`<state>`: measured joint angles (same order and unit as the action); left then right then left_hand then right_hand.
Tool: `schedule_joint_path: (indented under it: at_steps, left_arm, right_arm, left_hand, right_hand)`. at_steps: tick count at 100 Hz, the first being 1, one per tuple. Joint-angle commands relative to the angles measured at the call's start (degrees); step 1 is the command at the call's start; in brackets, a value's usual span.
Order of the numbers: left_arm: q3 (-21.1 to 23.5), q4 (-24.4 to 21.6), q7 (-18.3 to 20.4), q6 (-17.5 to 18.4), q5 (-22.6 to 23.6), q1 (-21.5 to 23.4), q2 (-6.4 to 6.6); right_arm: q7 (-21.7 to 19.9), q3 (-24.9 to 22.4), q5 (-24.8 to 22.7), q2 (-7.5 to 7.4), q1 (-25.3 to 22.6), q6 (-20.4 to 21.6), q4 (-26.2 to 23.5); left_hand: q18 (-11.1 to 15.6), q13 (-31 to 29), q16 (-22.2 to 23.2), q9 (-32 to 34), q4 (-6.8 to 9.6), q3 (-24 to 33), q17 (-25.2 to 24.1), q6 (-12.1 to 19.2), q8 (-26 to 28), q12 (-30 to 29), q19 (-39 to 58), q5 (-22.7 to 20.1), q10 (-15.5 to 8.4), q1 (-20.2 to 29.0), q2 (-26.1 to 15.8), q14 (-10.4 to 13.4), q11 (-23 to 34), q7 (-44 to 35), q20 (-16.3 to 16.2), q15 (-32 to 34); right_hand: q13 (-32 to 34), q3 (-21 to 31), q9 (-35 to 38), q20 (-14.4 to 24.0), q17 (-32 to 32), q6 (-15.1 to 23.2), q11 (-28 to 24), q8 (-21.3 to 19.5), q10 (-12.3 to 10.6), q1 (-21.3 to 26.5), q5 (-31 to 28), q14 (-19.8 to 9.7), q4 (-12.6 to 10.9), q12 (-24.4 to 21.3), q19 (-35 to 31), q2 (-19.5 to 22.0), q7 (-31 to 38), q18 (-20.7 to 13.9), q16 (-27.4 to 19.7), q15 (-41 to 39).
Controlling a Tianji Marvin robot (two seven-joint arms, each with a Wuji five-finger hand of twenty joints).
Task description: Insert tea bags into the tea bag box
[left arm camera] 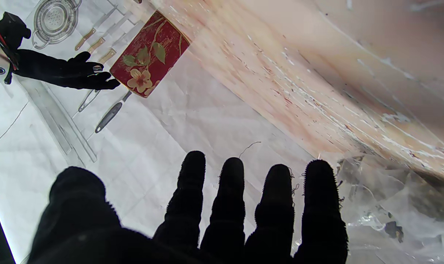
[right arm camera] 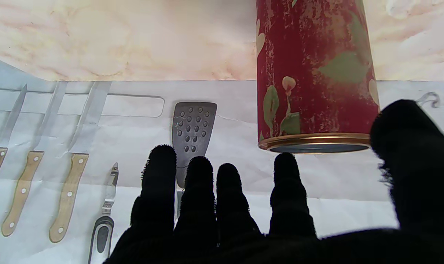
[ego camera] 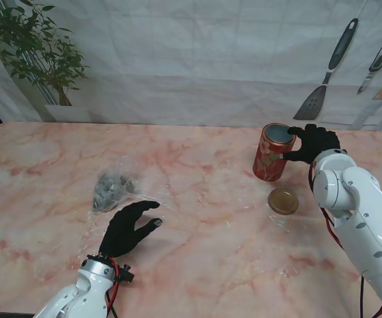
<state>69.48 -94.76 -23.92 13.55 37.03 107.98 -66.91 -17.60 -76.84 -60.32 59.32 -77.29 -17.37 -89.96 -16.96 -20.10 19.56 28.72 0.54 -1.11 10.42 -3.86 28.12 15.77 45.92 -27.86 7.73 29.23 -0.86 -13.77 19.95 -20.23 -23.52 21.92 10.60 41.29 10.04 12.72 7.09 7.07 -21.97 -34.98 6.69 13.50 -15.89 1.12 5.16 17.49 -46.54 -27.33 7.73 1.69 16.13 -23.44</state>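
The tea box is a red round tin with a flower print (ego camera: 272, 152), standing with its top off at the far right of the marble table (ego camera: 211, 265). My right hand (ego camera: 317, 142) hovers beside the tin's rim with fingers spread, holding nothing. In the right wrist view the tin (right arm camera: 313, 73) sits between index finger and thumb, unclasped. A clear plastic bag of dark tea bags (ego camera: 113, 187) lies on the left. My left hand (ego camera: 132, 226) is open just nearer to me than the bag. The bag (left arm camera: 383, 198) shows beside its fingers (left arm camera: 276, 205), and the tin (left arm camera: 150, 55) beyond.
The tin's round gold lid (ego camera: 283, 201) lies flat on the table just nearer to me than the tin. A printed backdrop with a spatula (ego camera: 320, 86) and knives hangs behind the table. A potted plant (ego camera: 42, 53) is printed on the backdrop at the far left corner.
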Motion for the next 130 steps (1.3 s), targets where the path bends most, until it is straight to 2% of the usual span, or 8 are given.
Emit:
schedule_joint_path:
  at_steps: [1,23,38,54,60,65,81,130]
  left_arm:
    - [0.68,-0.95,1.26,-0.42,-0.15,0.83,0.53]
    - [2.47,-2.03,2.52,-1.7,0.34,2.02,0.8]
    - [2.8,-2.01,2.53,-2.03,0.36,2.08,0.79]
    - [2.93,-2.05,2.62,-2.34,0.31,2.06,0.78]
    - [3.02,-2.19,2.76,-2.53,0.31,2.12,0.81]
    - [3.1,-2.34,2.92,-2.72,0.34,2.2,0.83]
    - [3.57,-2.81,3.49,-3.28,0.43,2.55,0.93]
    - [4.58,-3.53,3.51,-5.28,1.19,2.94,0.95]
  right_arm:
    - [-0.25,0.82,0.07,0.15,0.75,-0.06,0.92]
    - [0.16,3.88,0.32,0.12,3.23,-0.47,3.79]
    - [1.0,5.67,-1.82,0.09,4.25,-0.96,5.33]
    - [6.05,8.28,-3.49,0.5,5.5,-3.6,8.4]
    - [8.3,9.43,-3.05,0.76,6.25,-4.88,9.95]
    - [10.18,10.41,-2.42,0.99,6.96,-5.78,11.32]
    - [17.22,12.81,1.05,2.08,9.08,-7.67,15.63]
    - [29.07,14.86,5.75,4.57,10.87,-8.25,18.59]
  left_hand:
    - [0.35,-0.84,0.47,0.23,-1.7,-0.55,-0.59,1.25,0.26,0.46,0.01,-0.33,-1.19,-1.28,-1.98,0.95,-0.55,0.65,0.06,-0.73]
    - [0.41,-0.85,0.48,0.21,-1.69,-0.52,-0.57,1.18,0.3,0.48,-0.01,-0.25,-1.21,-1.23,-1.97,0.91,-0.5,0.6,0.07,-0.73]
    - [0.4,-0.86,0.47,0.14,-1.69,-0.53,-0.55,1.33,0.33,0.47,0.02,-0.22,-1.36,-1.27,-1.98,1.11,-0.51,0.54,0.06,-0.72]
    - [0.45,-0.87,0.47,0.12,-1.68,-0.49,-0.49,1.12,0.37,0.49,0.05,-0.29,-1.37,-1.21,-1.97,1.09,-0.49,0.43,0.05,-0.74]
    - [0.52,-0.88,0.47,0.19,-1.69,-0.51,-0.48,1.25,0.37,0.5,0.05,-0.3,-1.3,-1.2,-1.97,1.16,-0.46,0.42,0.05,-0.74]
    - [0.52,-0.87,0.47,0.14,-1.7,-0.54,-0.5,1.29,0.37,0.49,0.05,-0.24,-1.41,-1.29,-2.03,1.1,-0.47,0.42,0.05,-0.74]
    - [0.49,-0.84,0.46,0.16,-1.69,-0.52,-0.49,1.17,0.38,0.49,0.01,-0.25,-1.34,-1.22,-2.01,1.09,-0.47,0.39,0.07,-0.76]
    - [0.58,-0.78,0.43,0.03,-1.67,-0.49,-0.55,1.3,0.45,0.52,-0.06,-0.22,-1.61,-1.17,-1.98,1.36,-0.43,0.23,0.11,-0.78]
  right_hand:
    - [-0.74,-0.55,-0.01,-1.04,-0.08,-0.26,-0.62,-0.6,1.03,-1.16,-0.55,0.42,-1.76,0.71,-1.52,-1.04,-0.49,0.46,0.49,-1.02]
    - [-0.03,3.09,-0.16,-1.04,0.35,0.03,-3.44,-1.35,0.63,-0.44,-1.76,0.07,-1.09,1.32,-1.93,-2.72,-0.7,0.12,0.99,-1.91]
    - [5.49,15.79,-0.33,-0.17,3.17,1.72,-17.99,-2.03,-2.8,0.12,-8.15,-1.65,0.66,6.6,-3.76,-6.85,3.31,-0.38,2.6,-4.66]
    - [17.26,22.38,8.67,1.6,8.55,7.0,-29.53,6.87,-10.06,3.31,-11.91,-4.61,1.09,11.8,-6.87,-2.42,37.2,-1.25,5.51,-9.46]
    - [22.74,21.91,15.07,2.08,11.22,11.23,-30.75,24.37,-13.38,8.91,-13.49,-6.06,9.21,13.25,-8.11,-4.24,54.91,-2.62,6.35,-11.46]
    - [26.0,21.67,18.72,2.36,13.06,14.13,-31.29,25.71,-14.88,11.28,-15.32,-6.73,10.34,13.52,-8.96,-3.76,58.82,-3.33,6.84,-12.85]
    - [34.42,22.56,28.68,3.54,19.41,17.58,-31.87,24.71,-17.33,15.93,-21.31,-8.65,12.1,13.1,-12.9,-2.47,63.02,-4.99,8.04,-16.88]
    - [38.0,24.75,33.69,3.25,22.47,17.65,-32.09,24.57,-18.71,17.18,-23.54,-9.77,12.95,13.16,-13.96,-4.56,64.84,-6.14,7.9,-17.89]
